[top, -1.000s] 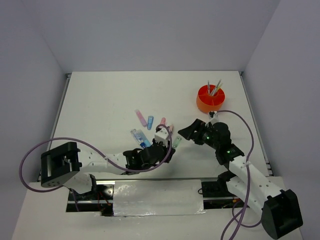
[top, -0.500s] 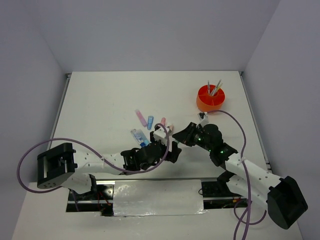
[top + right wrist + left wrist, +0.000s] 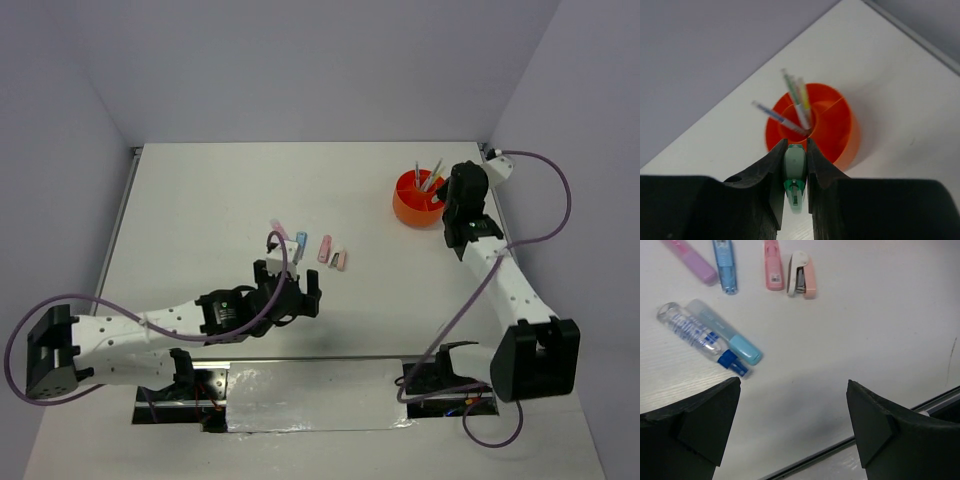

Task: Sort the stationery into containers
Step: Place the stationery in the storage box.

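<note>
No word, number or brand can be read anywhere. Just ahead of the left gripper [image 3: 792, 385], whose fingers stand wide apart, and towards its left finger, a clear tube [image 3: 695, 335] with a blue cap carries rows of blue printing along its body. The printing is too blurred to make out. Farther ahead of that gripper, a pink stick [image 3: 772, 265] bears a small white label with dark marks near its closer end, too small to read. The blue stick [image 3: 725, 262] to its left shows only faint smudges of print. The green piece [image 3: 795, 167] pinched in the right gripper [image 3: 795, 145] shows nothing legible.
</note>
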Robot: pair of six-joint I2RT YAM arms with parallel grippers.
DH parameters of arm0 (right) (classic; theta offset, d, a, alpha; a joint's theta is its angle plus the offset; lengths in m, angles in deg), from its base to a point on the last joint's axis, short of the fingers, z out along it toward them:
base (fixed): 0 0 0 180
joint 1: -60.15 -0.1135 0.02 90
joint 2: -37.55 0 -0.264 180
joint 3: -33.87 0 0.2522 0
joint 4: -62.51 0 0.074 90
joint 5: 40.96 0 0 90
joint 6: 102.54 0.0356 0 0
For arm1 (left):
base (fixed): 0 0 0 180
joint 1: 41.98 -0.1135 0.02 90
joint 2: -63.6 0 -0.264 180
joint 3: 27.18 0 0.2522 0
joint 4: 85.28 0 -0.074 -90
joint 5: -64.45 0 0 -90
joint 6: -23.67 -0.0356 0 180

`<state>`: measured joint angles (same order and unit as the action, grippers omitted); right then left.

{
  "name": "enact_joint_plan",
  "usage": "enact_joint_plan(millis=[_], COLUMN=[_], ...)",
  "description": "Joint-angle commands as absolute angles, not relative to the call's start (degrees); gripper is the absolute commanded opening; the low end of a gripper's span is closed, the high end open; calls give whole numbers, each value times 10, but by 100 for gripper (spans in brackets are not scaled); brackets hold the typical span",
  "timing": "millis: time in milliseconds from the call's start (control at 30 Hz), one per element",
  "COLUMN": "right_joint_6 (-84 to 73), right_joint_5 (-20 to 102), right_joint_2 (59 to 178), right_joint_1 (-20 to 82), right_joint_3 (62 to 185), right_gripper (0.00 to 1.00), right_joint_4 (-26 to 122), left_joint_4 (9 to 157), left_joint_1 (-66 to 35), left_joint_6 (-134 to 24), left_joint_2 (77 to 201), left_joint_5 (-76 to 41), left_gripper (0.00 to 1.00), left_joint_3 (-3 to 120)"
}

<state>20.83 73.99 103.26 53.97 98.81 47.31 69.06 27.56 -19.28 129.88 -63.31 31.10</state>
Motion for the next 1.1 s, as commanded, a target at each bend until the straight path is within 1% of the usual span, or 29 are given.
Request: enact_joint_plan(millis=[0, 167, 433, 567, 667, 833, 900, 1067], right_joint_6=[168, 140, 131, 144, 141, 137, 140, 147], right_joint_5=[807, 795, 796, 791, 797, 792, 785, 776], right_joint_2=[1098, 1170, 1249, 1275, 1285, 1308, 1311, 1313], right_joint_1=[574, 597, 597, 597, 597, 597, 597, 597], right_joint_3=[1050, 1099, 1142, 1136, 1125, 1114, 1112, 1095], right_gripper=[0, 0, 0, 0, 3, 5, 10, 17], right_joint_4=[466, 516, 539, 548, 558, 567, 568, 575], left_joint_4=[619, 607, 586, 581, 583, 565, 563, 559], left_joint_1=[270, 254, 249, 239, 232, 228, 225, 212], left_joint_6=[-182, -202, -222, -222, -229, -237, -235, -226], left_joint_2=[1253, 1206, 1237, 1238, 1226, 1212, 1208, 1191], left_joint_5=[-646, -619, -618, -618, -612, -613, -614, -608], left_gripper=[99, 99, 99, 99, 99, 99, 99, 99], left_joint_3=[299, 293, 315, 327, 333, 347, 349, 340])
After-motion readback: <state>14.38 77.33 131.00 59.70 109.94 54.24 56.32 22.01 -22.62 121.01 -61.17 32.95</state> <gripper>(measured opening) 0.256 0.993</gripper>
